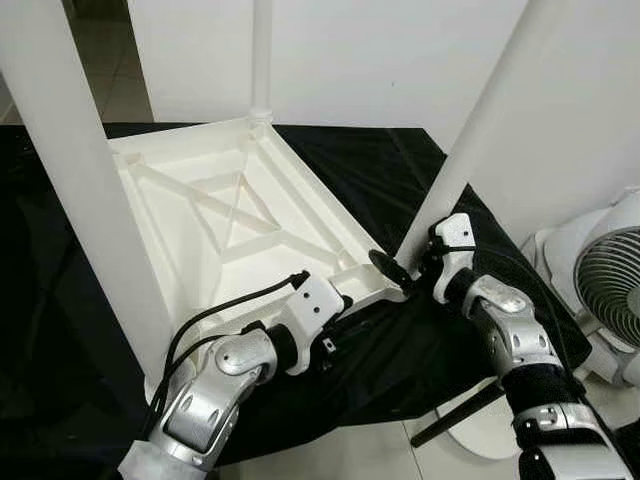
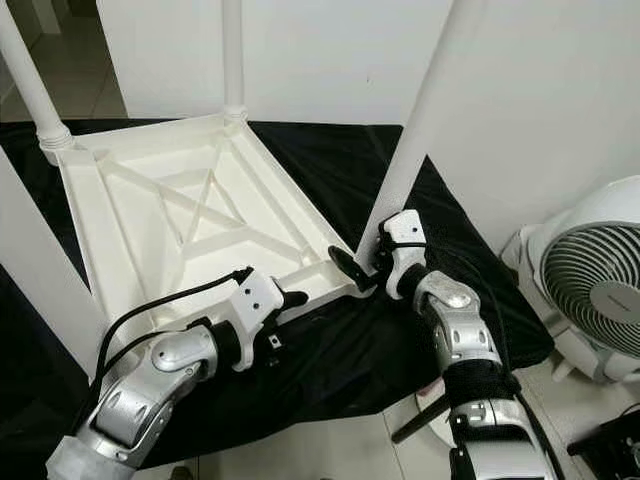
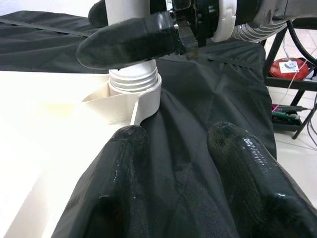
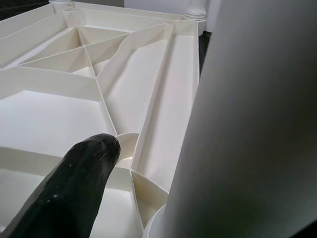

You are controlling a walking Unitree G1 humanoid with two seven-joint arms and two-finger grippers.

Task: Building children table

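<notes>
I see a matt white moulded-plastic tabletop (image 1: 230,215) on wrinkled black cloth (image 1: 380,175); my black fingers (image 3: 247,168) look glossy.

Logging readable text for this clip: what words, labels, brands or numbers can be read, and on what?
No text can be read.
Fan: small mark on its hub, too small to read.
Red object on the floor: white label, too blurred to read.
Upturned white table: no markings visible.

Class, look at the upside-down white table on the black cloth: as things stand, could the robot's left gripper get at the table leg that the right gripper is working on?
Probably yes. The left gripper hovers open above the black cloth at the tabletop's near edge, beside that corner. Only cloth and the tabletop's corner rim lie between it and the leg, though the right gripper already crowds the leg's base.
</notes>
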